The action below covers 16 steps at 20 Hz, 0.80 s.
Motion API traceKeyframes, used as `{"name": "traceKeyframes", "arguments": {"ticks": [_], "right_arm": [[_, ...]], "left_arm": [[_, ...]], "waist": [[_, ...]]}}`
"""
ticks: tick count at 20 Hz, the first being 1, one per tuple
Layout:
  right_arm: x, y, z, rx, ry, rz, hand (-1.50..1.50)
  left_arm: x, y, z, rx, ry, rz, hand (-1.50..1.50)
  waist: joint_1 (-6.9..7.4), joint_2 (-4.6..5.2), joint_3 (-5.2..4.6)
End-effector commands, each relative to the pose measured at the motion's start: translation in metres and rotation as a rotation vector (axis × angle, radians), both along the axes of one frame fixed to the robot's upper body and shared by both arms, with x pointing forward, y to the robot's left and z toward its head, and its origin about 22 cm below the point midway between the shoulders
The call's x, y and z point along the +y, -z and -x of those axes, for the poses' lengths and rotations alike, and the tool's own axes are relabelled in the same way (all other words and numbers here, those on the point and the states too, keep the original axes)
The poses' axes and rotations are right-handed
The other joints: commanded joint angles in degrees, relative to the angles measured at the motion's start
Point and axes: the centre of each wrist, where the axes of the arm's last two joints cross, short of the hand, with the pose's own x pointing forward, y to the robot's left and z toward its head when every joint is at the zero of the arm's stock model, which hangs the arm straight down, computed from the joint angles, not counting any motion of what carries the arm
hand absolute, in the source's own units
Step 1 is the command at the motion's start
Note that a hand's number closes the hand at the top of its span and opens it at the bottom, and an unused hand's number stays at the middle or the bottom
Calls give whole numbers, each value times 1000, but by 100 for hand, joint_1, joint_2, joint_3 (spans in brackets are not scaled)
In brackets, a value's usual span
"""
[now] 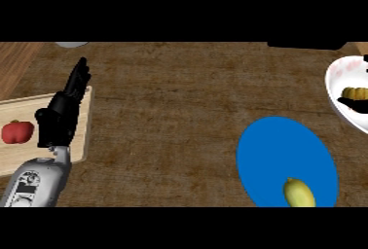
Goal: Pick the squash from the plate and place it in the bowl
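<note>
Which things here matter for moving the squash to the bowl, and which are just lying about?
Job: squash, blue plate, white bowl.
Lying about: red pepper, cutting board, left robot hand resting open.

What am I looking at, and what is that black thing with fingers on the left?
This is what a robot sees from its own head, looking down at a brown kitchen counter. The black thing is its left hand, on a grey arm. It is open, fingers up, resting over a wooden board, holding nothing. A red vegetable lies on the board. The yellow squash lies on the blue plate. At the right edge is a white bowl. A dark shape in it may be the right hand, next to something yellow; it is too cut off to tell.
</note>
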Motion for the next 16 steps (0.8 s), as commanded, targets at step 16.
{"name": "traceKeyframes", "arguments": {"ticks": [16], "right_arm": [[-99,-28,84,-95,-107,-369,-150]], "left_arm": [[3,4,7,-1,-34,-2,0]], "waist": [[-194,-72,2]]}}
